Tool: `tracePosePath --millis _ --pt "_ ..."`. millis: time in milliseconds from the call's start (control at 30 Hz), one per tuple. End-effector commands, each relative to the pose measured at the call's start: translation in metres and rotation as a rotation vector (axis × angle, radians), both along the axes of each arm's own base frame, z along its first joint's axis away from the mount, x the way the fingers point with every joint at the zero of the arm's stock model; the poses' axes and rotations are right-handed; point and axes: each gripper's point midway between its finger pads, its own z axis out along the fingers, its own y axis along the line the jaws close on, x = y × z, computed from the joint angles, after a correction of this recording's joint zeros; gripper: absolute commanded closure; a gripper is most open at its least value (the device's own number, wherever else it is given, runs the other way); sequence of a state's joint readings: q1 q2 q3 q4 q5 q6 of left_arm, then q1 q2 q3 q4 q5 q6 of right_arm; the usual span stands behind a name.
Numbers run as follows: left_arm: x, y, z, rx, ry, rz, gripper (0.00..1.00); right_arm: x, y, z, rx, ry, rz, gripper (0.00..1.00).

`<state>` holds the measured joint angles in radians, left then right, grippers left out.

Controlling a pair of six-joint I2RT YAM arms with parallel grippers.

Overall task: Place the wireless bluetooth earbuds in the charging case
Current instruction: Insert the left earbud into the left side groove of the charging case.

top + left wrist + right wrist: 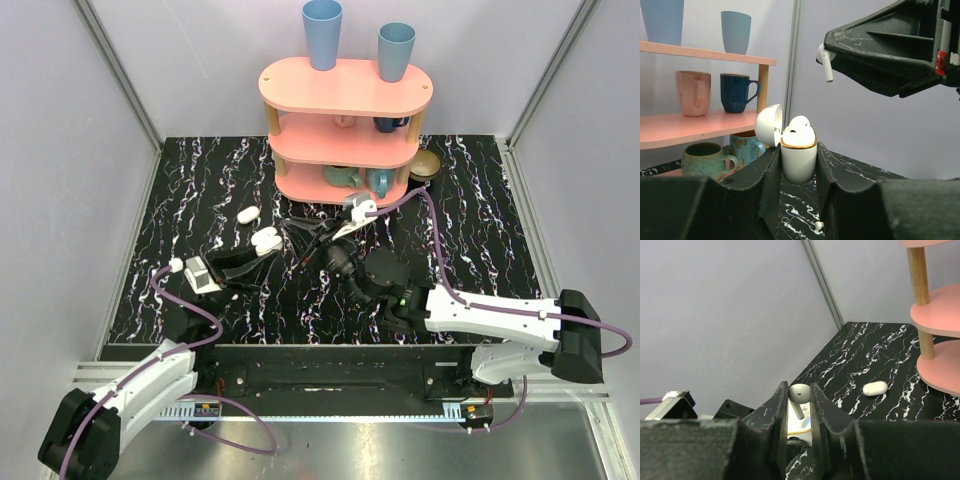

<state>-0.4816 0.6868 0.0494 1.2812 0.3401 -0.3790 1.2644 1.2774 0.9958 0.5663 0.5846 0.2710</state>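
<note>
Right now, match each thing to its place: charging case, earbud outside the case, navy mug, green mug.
Things:
1. charging case
2. earbud outside the case
3. navy mug
4. green mug

Places:
A. bottom shelf
B. held by the right gripper
C. middle shelf
D. clamped in the left gripper

Pairs: 1-D, 2-B, 3-C, 4-A.
</note>
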Motion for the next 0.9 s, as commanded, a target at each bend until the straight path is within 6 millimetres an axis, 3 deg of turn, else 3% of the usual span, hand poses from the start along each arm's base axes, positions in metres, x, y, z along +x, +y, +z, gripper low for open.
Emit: tracePosePath --millis 0,267,867 --pt "-0.011 0.01 0.029 -0.064 -0.136 0.042 1.0 -0.006 0.006 0.032 0.068 -0.051 -0.004 1.0" --pt "-0.011 0.009 0.027 -0.063 -0.138 0.043 1.0 -0.008 0.026 0.024 0.04 -0.044 0.014 1.0" --pt "-0.017 0.015 0.029 -0.083 -0.158 0.056 1.0 -0.01 0.05 0.002 0.011 0.007 0.058 1.0"
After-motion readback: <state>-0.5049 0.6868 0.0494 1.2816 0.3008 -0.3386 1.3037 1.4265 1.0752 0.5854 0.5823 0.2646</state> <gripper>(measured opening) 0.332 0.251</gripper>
